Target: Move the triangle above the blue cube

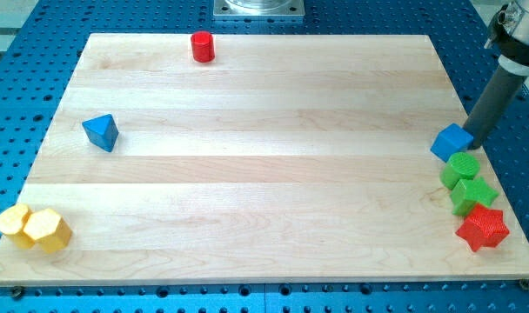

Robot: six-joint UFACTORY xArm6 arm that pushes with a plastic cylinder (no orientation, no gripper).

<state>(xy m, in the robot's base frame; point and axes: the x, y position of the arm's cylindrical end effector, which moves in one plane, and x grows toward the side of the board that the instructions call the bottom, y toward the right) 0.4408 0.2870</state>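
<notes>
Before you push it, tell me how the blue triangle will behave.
The blue triangle sits flat on smooth wood, so it should slide, not roll. Its slanted sides may make it swivel off my tip, now beside the blue cube. It looks light.

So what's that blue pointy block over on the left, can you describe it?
The blue triangle is a small solid wedge, matte blue, probably painted wood or plastic. It sits alone on the pale wooden board near the view's left edge, touching nothing. My tip is far off at the view's right, by the blue cube.
</notes>
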